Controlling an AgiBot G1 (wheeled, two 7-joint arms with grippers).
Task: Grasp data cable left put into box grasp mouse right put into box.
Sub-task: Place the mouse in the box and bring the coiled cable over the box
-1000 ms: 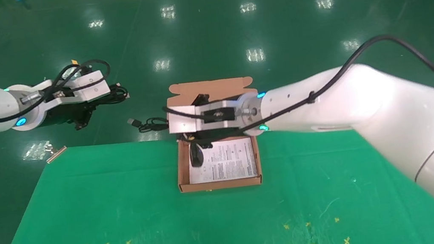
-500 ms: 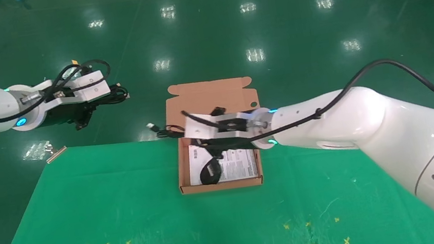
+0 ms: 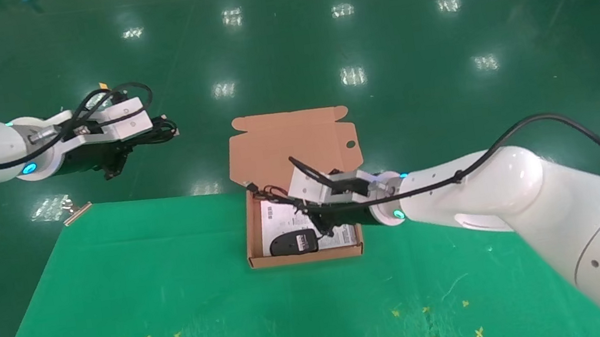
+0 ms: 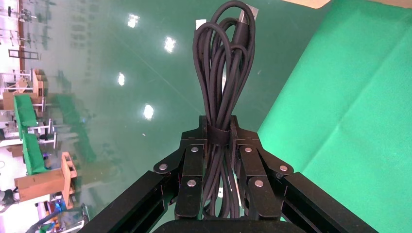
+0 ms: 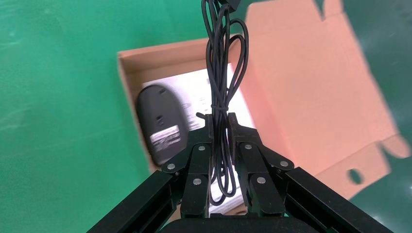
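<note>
Box [image 3: 252,232]: open on green cloth [image 3: 178,305], lid [image 3: 290,140] folded back, printed sheet [image 3: 284,224] inside.
Mouse [image 3: 293,244]: inside box, at near wall, label patch up.
Right gripper [image 3: 317,226]: over box interior, fingers pinching mouse cord [image 5: 221,97].
Left gripper [image 3: 111,161]: off cloth, well left of box, clamped on coiled cable bundle [image 4: 223,73].

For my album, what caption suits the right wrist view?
Right gripper pinches the mouse's cord, mouse lying in the open box.
</note>
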